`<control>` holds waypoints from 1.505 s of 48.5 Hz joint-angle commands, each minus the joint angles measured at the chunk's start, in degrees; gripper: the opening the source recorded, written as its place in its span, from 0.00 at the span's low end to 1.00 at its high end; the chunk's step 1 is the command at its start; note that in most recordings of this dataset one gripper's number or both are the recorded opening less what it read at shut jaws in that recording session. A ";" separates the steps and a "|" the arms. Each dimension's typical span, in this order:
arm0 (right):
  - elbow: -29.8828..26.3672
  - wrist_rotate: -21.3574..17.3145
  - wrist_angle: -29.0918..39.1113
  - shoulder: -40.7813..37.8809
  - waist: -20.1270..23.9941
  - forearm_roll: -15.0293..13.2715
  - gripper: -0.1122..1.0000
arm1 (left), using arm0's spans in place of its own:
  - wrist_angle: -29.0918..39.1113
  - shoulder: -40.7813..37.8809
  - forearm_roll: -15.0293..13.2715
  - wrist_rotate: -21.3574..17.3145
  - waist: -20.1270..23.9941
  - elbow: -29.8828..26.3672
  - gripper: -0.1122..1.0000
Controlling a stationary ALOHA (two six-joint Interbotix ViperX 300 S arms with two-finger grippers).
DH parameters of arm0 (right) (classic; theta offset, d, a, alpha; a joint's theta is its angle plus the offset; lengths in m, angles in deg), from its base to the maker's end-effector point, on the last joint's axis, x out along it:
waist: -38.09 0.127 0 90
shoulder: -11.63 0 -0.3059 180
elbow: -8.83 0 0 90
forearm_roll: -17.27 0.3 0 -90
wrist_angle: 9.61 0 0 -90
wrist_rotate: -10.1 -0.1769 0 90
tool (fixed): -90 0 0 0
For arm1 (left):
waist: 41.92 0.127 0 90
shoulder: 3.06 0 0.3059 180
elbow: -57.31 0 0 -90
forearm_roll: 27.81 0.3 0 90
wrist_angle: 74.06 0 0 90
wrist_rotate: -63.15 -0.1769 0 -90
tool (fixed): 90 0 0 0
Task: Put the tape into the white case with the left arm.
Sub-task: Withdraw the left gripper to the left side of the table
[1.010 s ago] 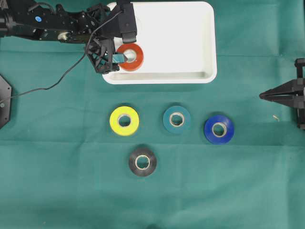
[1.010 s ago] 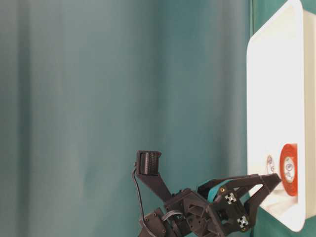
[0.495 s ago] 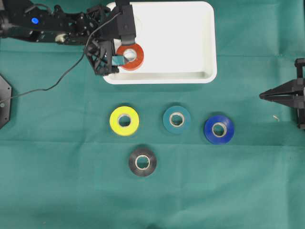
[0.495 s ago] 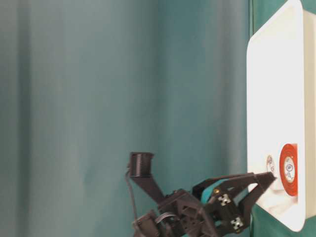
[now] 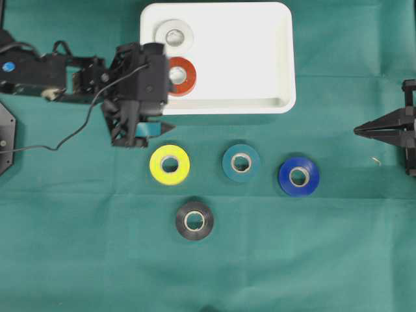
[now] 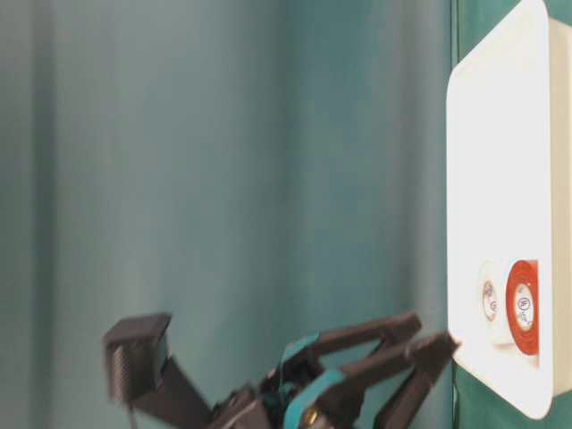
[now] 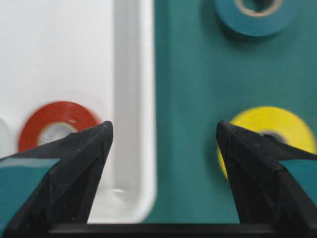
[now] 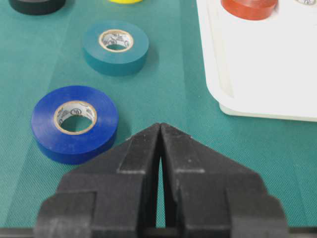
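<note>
Green cloth covers the table, and the white case [image 5: 260, 104] lies on it with a red tape roll [image 5: 181, 76] and a white tape roll [image 5: 174, 34] flat inside, near the case's left end. Just outside that end the left gripper [image 5: 162, 125] hangs with its jaws spread wide and nothing between them. Below the case lie the yellow [image 5: 169, 164], teal [image 5: 241, 162], blue [image 5: 298, 176] and black [image 5: 194, 221] rolls, and well to its right the right gripper [image 8: 160, 130] is pressed closed, empty.
</note>
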 commanded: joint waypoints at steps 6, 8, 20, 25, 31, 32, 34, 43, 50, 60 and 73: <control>-0.62 0.09 -0.62 -0.26 -0.09 -0.09 0.02 | -1.23 5.98 -0.18 2.72 -3.69 2.64 0.85; -0.70 0.09 -0.62 -0.18 -0.09 -0.09 0.02 | -1.85 7.03 -0.18 3.08 -4.31 3.69 0.85; -0.62 0.09 -0.62 -0.18 -0.09 0.00 0.02 | -8.26 14.15 -0.18 3.78 -7.47 10.46 0.85; -0.62 0.09 -0.53 -0.18 -0.09 -0.09 0.02 | -10.55 17.31 -0.18 4.13 -8.61 13.18 0.85; -0.70 0.09 -0.62 -0.18 -0.09 -0.09 0.02 | -11.69 20.83 -0.18 4.57 -9.67 16.17 0.85; -0.62 0.09 -0.62 -0.18 -0.09 -0.09 0.02 | -11.69 21.27 -0.18 4.57 -9.76 16.52 0.85; -0.62 0.09 -0.53 -0.18 -0.09 0.00 0.02 | -11.78 22.06 -0.18 4.66 -9.93 17.23 0.85; -0.62 0.09 -0.62 -0.18 -0.09 -0.09 0.02 | -12.48 24.61 -0.18 4.66 -10.55 19.60 0.85; -0.62 0.09 -0.62 -0.18 -0.09 0.00 0.02 | -12.83 26.46 -0.18 4.66 -10.63 21.45 0.86; -0.53 0.09 -0.70 -0.18 -0.09 -0.09 0.02 | -13.71 28.21 -0.18 4.66 -10.63 22.76 0.85; -0.44 0.09 -0.88 -0.18 -0.09 -0.09 0.02 | -13.80 27.95 -0.18 4.66 -10.63 22.85 0.85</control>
